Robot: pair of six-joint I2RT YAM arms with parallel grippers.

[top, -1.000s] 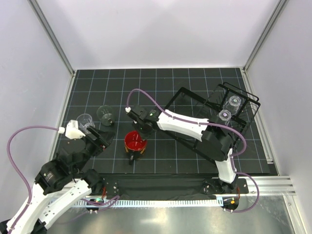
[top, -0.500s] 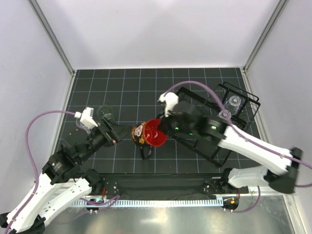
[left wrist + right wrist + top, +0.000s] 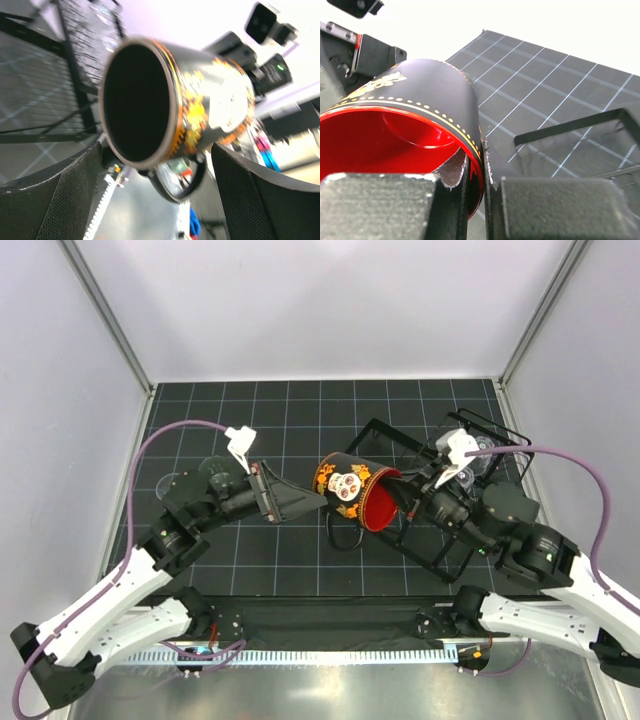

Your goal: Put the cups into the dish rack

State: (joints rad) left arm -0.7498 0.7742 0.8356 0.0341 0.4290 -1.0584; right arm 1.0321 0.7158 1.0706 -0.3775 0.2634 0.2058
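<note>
The mug (image 3: 352, 488), black with a skull print and red inside, hangs tilted on its side above the mat at the dish rack's (image 3: 440, 540) left edge. My right gripper (image 3: 398, 502) is shut on its rim, one finger inside and one outside, as the right wrist view (image 3: 480, 167) shows on the mug (image 3: 415, 85). My left gripper (image 3: 305, 502) is open just behind the mug's base; in the left wrist view (image 3: 155, 197) the mug (image 3: 200, 95) sits between the spread fingers. Two clear cups (image 3: 467, 476) stand in the rack's far end, partly hidden.
Two more clear cups (image 3: 213, 468) stand on the black gridded mat at the left, partly hidden behind my left arm. White walls close in the mat on three sides. A rack bar (image 3: 580, 125) lies just right of the held mug.
My right gripper took the mug by the rim, lifted it off the mat and carried it right to the rack, tipping it sideways. My left arm swung right after it.
</note>
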